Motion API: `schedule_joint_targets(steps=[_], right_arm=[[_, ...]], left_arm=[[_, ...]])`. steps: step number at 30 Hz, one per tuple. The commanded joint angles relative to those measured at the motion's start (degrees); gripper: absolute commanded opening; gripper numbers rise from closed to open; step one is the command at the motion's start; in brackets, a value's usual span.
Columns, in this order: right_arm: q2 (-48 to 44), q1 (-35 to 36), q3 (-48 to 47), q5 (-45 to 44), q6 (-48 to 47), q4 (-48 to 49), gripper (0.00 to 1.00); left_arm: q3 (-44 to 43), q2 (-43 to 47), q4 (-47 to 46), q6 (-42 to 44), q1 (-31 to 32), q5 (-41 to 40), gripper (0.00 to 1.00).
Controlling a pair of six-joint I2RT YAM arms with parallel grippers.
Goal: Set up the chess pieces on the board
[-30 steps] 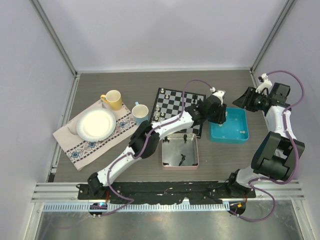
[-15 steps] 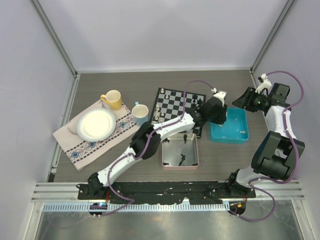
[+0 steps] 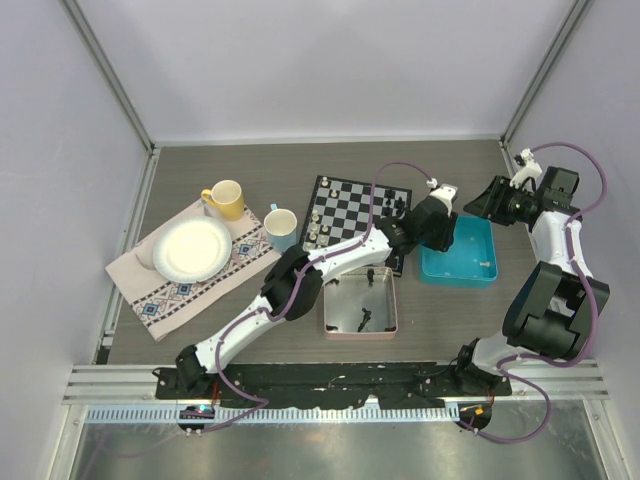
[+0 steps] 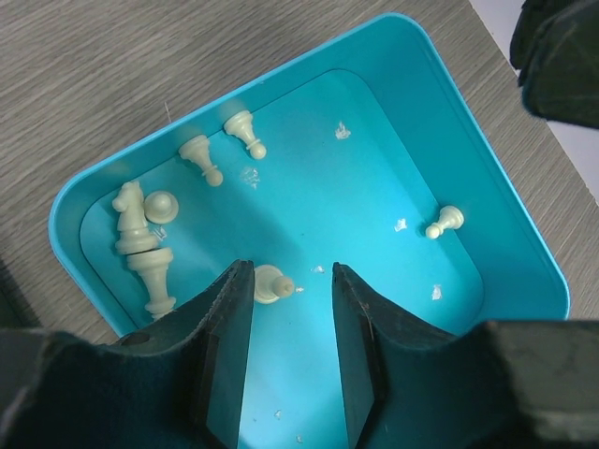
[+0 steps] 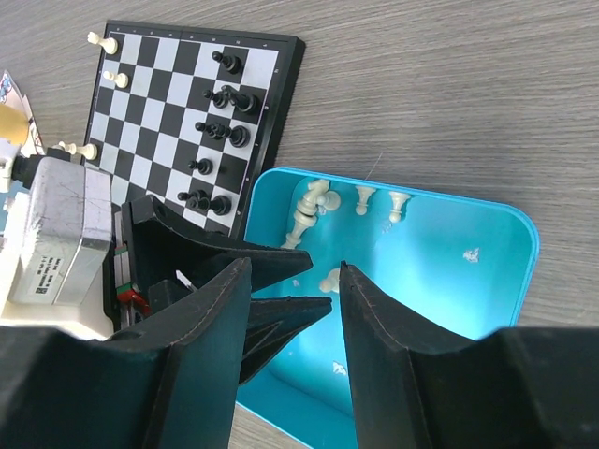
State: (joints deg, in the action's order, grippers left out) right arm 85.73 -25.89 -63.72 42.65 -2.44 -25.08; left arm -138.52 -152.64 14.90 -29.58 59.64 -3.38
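Observation:
The board (image 3: pixel 352 207) lies mid-table, with off-white chess pieces (image 3: pixel 315 226) along its left edge and black ones (image 5: pixel 225 98) on its right side. My left gripper (image 4: pixel 292 281) hangs open over the blue tray (image 3: pixel 487 276), nothing between its fingers. A lying off-white pawn (image 4: pixel 271 283) rests just past the tip of its left finger. More off-white pieces lie in the tray: two pawns (image 4: pixel 225 145), a lone pawn (image 4: pixel 445 222) and a cluster (image 4: pixel 140 234). My right gripper (image 3: pixel 492 200) is open and empty above the tray's far right corner.
A pink tray (image 3: pixel 390 300) in front of the board holds three black pieces (image 3: pixel 364 320). A yellow cup (image 3: pixel 225 198) and a blue cup (image 3: pixel 281 226) stand left of the board. A white plate (image 3: pixel 192 249) sits on a patterned cloth (image 3: pixel 160 295).
My left gripper has shifted slightly to the right over the blue tray. The right arm has barely moved.

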Motion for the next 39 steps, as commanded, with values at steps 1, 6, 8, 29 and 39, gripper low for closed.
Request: schedule_joint_targets(steps=[1, 6, 8, 29, 39], right_arm=[[0.05, -0.21, -1.49, 1.20, -1.08, 0.21, 0.48], [-0.65, -0.30, -1.84, -0.29, -3.80, -1.28, 0.48], [-1.01, -0.56, -1.93, -1.95, -5.11, -1.81, 0.49], [2.15, -3.73, -2.72, -25.25, -9.08, -4.18, 0.49], [6.28, -2.68, -2.90, -23.58, -8.64, -4.62, 0.49]], left_arm=[[-3.16, -0.29, 0.49, 0.67, 0.48, -0.40, 0.43], [-4.83, 1.11, -0.04, 0.67, 0.74, 0.04, 0.46], [-4.92, 1.81, -0.04, 1.10, 0.74, -0.40, 0.47], [6.33, 13.68, -2.15, 6.46, -0.31, 2.14, 0.70], [7.39, 14.56, -0.83, 10.60, -0.31, 3.02, 0.69]])
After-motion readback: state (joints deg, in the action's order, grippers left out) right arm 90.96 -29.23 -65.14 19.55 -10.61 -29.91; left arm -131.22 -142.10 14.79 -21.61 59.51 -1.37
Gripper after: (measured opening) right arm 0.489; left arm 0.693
